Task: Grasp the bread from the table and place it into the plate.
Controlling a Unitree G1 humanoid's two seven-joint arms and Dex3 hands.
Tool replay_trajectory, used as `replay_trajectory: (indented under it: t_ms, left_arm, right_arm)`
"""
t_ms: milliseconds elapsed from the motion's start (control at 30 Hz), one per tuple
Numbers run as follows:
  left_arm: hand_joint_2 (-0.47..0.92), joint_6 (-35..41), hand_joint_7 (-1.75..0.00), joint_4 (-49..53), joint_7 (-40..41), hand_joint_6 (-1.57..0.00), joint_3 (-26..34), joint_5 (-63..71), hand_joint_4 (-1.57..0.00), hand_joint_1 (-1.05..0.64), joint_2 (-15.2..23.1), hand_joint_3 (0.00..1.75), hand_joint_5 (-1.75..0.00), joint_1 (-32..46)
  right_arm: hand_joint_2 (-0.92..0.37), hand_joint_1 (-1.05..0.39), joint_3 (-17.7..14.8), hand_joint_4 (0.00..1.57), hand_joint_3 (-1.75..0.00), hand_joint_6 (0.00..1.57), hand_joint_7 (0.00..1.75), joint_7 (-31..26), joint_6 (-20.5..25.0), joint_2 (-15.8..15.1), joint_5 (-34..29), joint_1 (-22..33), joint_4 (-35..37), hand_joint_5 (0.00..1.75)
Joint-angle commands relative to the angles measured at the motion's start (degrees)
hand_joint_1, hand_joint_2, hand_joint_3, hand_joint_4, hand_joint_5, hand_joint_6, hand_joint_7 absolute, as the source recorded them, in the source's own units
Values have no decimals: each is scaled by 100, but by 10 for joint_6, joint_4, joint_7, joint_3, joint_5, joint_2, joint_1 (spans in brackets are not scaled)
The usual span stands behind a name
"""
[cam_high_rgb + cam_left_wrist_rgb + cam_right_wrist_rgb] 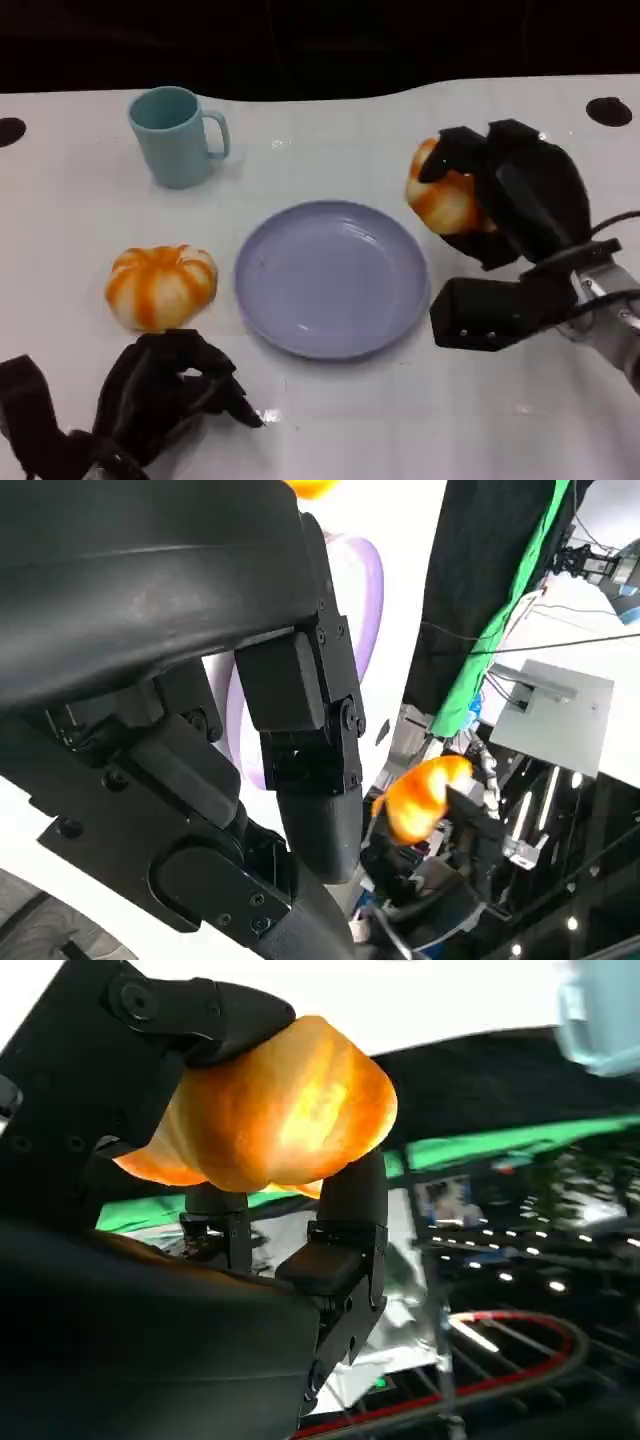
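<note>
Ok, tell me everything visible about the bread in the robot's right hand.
The bread is a round, lobed bun, glossy orange with paler stripes, looking soft and intact. The right hand holds it lifted off the table, its black fingers wrapped over and under it. It sits just beyond the right rim of the purple plate, not yet over it.

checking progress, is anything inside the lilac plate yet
Nothing: the round lilac plate shows a bare inside. One orange-and-white bread roll is held beside it in the right hand; another lies on the white table.
</note>
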Motion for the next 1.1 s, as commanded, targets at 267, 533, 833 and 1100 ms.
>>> replay_trajectory:
  t_ms: [267, 533, 833, 1100]
  left_arm:
    - [61, -11, -39, -6, 6, -157, -1, 4, -157, -105, 4, 0, -61, 11]
    - [61, -10, -37, -13, 7, -157, -3, 6, -157, -105, 5, 0, -60, 18]
    - [61, -7, -37, -16, 1, -157, -3, 1, -157, -105, 5, 0, -60, 20]
    - [60, 0, -39, -24, 5, -157, -4, -1, -157, -105, 3, 0, -61, 23]
  right_arm:
    - [-32, -12, 8, 99, -119, 82, 155, 49, -35, 39, 1, -39, -15, 175]
    - [-41, -18, 18, 99, -108, 85, 147, 91, -34, 85, 3, -59, 23, 175]
    - [-42, -18, 34, 91, -116, 89, 127, 168, 2, 111, 1, -76, 65, 175]
    - [-67, -28, 22, 78, -57, 85, 45, 218, 1, 114, 22, -76, 70, 106]
